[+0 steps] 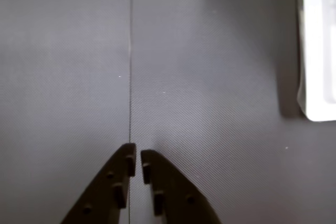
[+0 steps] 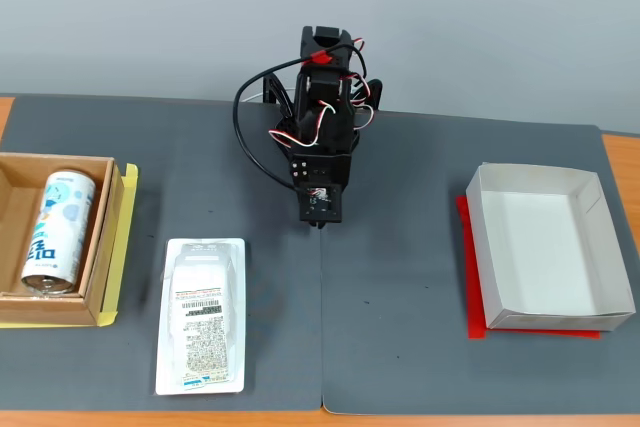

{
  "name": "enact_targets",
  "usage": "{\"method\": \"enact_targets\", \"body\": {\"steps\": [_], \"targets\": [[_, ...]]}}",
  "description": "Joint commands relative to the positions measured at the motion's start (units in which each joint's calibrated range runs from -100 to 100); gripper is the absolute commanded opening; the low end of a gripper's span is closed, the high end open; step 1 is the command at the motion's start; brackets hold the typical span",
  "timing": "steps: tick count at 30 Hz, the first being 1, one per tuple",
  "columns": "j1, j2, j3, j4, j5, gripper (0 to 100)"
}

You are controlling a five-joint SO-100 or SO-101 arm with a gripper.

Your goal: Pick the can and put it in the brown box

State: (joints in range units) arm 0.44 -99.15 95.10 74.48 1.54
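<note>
1. Can (image 2: 54,232): white with light-blue print, lying on its side inside the brown box (image 2: 100,247) at the left edge of the fixed view, its silver end toward the camera.
2. Brown box: shallow cardboard, resting on a yellow sheet (image 2: 124,237) that shows along its right side.
3. Gripper (image 1: 137,157): empty, its two dark fingers almost pressed together with only a thin slit between them, above the bare grey mat (image 1: 210,77); in the fixed view it hangs at table centre (image 2: 318,222).
4. Blister pack (image 2: 201,315): flat, white, barcode label up, between the box and the arm.
5. White box (image 2: 590,247): at the right, over a red sheet (image 2: 480,327), with nothing inside.
</note>
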Motion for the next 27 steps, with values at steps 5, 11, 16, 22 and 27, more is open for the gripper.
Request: {"method": "enact_targets", "body": {"steps": [5,11,16,22,27], "targets": [[0.0,-0.8,-2.7,0.1,0.0,1],[0.0,-0.8,-2.7,0.1,0.0,1],[0.2,-0.7,-2.9,0.1,-0.2,1],[0.7,-0.5,-3.0,0.1,-0.2,1],[0.6,-0.5,-3.0,0.1,-0.2,1]]}}
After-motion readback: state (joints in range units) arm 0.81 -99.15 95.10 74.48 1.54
